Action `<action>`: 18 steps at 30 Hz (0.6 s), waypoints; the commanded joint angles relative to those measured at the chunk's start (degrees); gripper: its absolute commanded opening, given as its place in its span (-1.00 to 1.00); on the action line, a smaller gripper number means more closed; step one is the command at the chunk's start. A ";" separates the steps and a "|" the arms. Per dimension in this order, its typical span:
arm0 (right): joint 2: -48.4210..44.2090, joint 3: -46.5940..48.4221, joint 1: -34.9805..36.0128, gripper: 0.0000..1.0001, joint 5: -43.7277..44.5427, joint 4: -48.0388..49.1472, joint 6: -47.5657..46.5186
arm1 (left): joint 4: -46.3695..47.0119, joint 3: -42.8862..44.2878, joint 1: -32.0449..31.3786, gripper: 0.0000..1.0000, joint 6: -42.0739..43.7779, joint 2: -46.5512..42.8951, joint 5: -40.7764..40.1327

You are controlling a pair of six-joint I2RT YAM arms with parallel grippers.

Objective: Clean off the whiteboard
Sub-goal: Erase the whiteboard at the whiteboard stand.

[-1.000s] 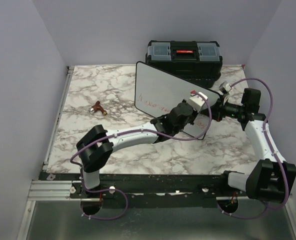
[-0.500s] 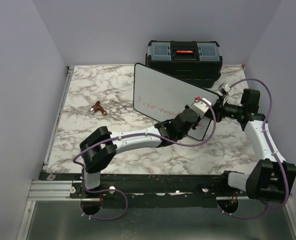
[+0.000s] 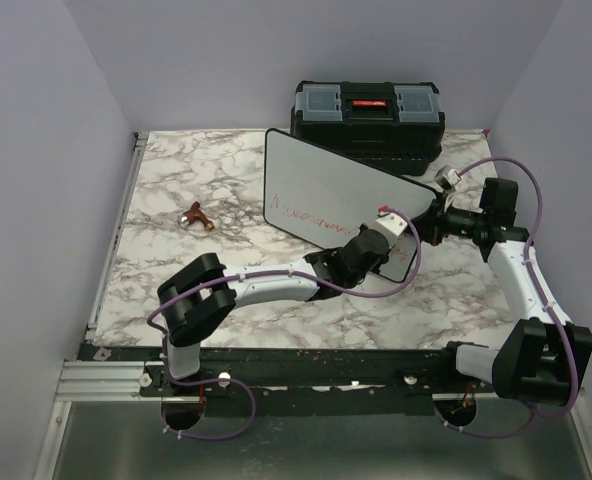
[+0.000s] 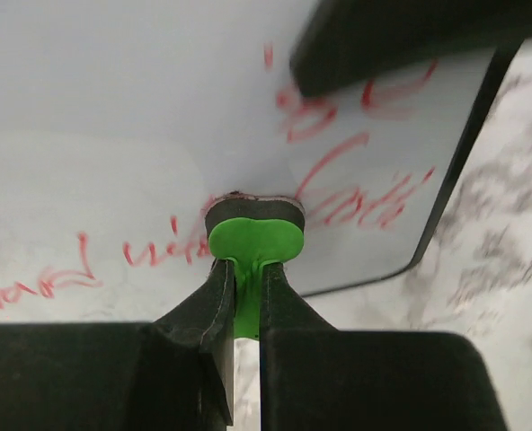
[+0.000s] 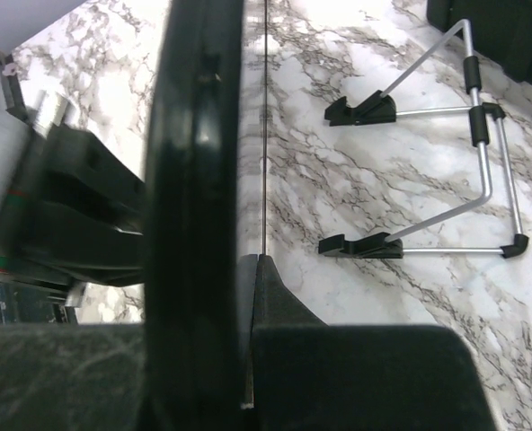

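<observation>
Nearest me, low and centre in the left wrist view, the left gripper has its jaws pinched together on the thin tab of a green eraser. Its dark pad is pressed flat against the whiteboard. I judge the grip is that tight so the pad cannot twist while it drags.

The pad sits in the middle of the red writing, with scrawl to either side of it, so by my reckoning much wiping remains.

In the overhead view the board stands tilted just right of centre, its face towards the arms. The right gripper is clamped on the board's right-hand edge — the right wrist view shows that edge caught between the jaws. That hold looks like a brace, so the board does not slide or tip under the left arm's push.

Behind it, on the marble table, a wire stand sits unused. A black toolbox lies furthest back — clear of the work.
</observation>
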 commanded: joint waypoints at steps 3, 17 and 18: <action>-1.37 -0.29 1.68 -0.99 -8.11 -2.00 1.94 | -4.53 -6.10 1.61 -1.00 -5.11 -2.58 3.82; 0.81 2.12 1.64 -0.99 -5.81 2.67 9.32 | -0.23 -15.70 11.11 -1.00 -8.77 -27.48 14.63; 1.49 2.77 1.65 -0.99 -5.54 2.48 9.71 | -0.18 -17.02 12.12 -1.00 -9.10 -28.97 15.34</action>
